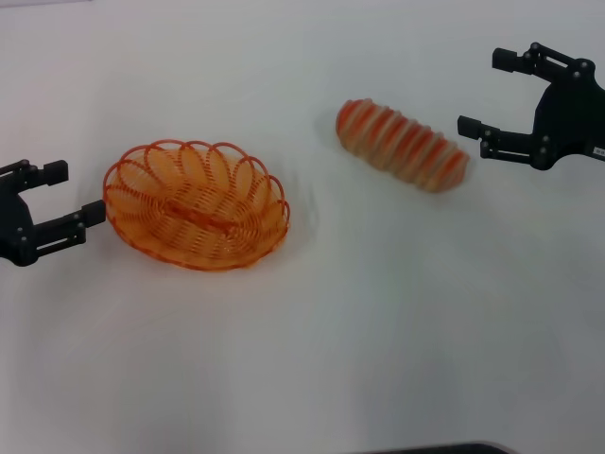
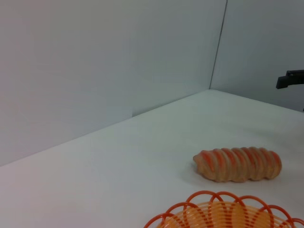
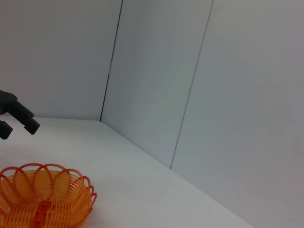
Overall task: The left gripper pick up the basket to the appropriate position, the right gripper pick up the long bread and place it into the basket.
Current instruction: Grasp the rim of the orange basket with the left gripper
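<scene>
The orange wire basket (image 1: 196,206) sits empty on the white table, left of centre. My left gripper (image 1: 74,193) is open at the table's left edge, its fingertips just short of the basket's left rim and not touching it. The long bread (image 1: 402,144), tan with orange-red stripes, lies diagonally at the right rear. My right gripper (image 1: 479,93) is open just right of the bread's right end, holding nothing. The left wrist view shows the bread (image 2: 237,164) beyond the basket rim (image 2: 223,209). The right wrist view shows the basket (image 3: 45,197) and a left gripper finger (image 3: 21,115).
White table (image 1: 312,331) all around, with a gap of bare surface between basket and bread. Pale grey walls (image 2: 109,61) enclose the table's far sides. A dark edge (image 1: 444,448) shows at the bottom of the head view.
</scene>
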Action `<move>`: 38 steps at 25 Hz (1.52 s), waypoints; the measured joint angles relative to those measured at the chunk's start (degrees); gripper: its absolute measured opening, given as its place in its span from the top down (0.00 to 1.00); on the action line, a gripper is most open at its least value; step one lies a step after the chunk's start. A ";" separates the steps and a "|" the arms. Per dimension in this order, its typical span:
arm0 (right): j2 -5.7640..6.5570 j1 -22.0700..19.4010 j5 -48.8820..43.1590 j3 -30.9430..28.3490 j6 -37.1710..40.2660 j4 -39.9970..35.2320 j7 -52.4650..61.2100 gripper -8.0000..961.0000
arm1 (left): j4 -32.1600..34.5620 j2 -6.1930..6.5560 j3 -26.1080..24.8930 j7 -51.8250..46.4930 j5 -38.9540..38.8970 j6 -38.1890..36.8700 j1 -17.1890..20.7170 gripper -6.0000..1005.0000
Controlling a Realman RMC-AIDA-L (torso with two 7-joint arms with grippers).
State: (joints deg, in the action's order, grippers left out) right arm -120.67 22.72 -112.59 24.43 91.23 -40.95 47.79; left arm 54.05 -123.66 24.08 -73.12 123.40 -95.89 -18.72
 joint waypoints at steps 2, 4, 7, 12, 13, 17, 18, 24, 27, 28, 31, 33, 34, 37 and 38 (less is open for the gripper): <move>0.00 0.01 0.00 0.00 -0.01 0.00 0.01 0.08 | 0.00 0.00 0.00 -0.04 0.00 0.03 0.00 0.27; 0.00 0.02 0.00 0.00 -0.01 0.04 0.04 0.08 | 0.00 0.00 0.00 -0.07 0.00 0.13 0.00 0.27; 0.01 0.08 0.00 0.00 -0.02 0.08 0.20 0.08 | 0.00 0.00 0.10 -0.09 0.00 0.25 0.00 0.27; 0.09 0.13 0.00 0.00 -0.05 0.09 0.28 0.08 | 0.00 -0.01 0.03 -0.09 0.00 0.26 0.00 0.27; 0.09 0.13 0.00 0.00 -0.06 0.09 0.28 0.08 | 0.02 0.00 0.02 -0.11 0.00 0.26 -0.01 0.27; 0.09 0.14 0.00 0.00 -0.09 0.09 0.29 0.08 | 0.35 0.00 -0.01 -1.00 -0.09 0.28 -0.34 0.27; 0.09 0.13 0.00 0.00 -0.09 0.09 0.30 0.08 | 0.48 0.02 0.00 -1.76 -0.27 0.29 -0.54 0.27; 0.09 0.11 0.00 -0.14 -0.25 0.09 0.37 0.08 | 0.64 0.82 -0.01 -6.12 -1.28 0.18 -1.78 0.27; 0.09 0.06 0.00 -0.15 -0.59 0.09 0.37 0.08 | 1.71 1.04 0.00 -10.09 -1.43 0.70 -2.55 0.27; 0.09 0.05 0.00 -0.15 -0.71 0.09 0.37 0.08 | 2.37 0.98 -0.01 -11.47 -1.45 1.06 -2.73 0.27; 0.09 0.05 0.00 -0.15 -0.86 0.09 0.38 0.08 | 4.75 0.63 0.00 -16.37 -1.48 2.29 -3.23 0.28; 0.09 0.06 0.00 -0.17 -0.89 0.09 0.37 0.08 | 5.78 0.58 0.02 -18.76 -1.49 2.30 -3.56 0.28; 0.09 0.07 0.00 -0.20 -0.92 0.09 0.37 0.08 | 6.44 0.60 0.15 -20.46 -1.50 2.23 -3.80 0.28; 0.09 0.12 0.00 -0.20 -1.00 0.09 0.37 0.08 | 8.26 0.83 0.70 -25.18 -1.46 1.80 -4.38 0.28; 0.09 0.13 0.01 -0.20 -1.06 0.09 0.37 0.08 | 8.80 0.89 0.83 -26.45 -1.41 1.70 -4.57 0.28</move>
State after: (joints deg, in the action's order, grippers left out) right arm -120.58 22.85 -112.58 24.23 90.17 -40.87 48.16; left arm 62.85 -122.77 24.91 -99.57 121.99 -94.18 -23.29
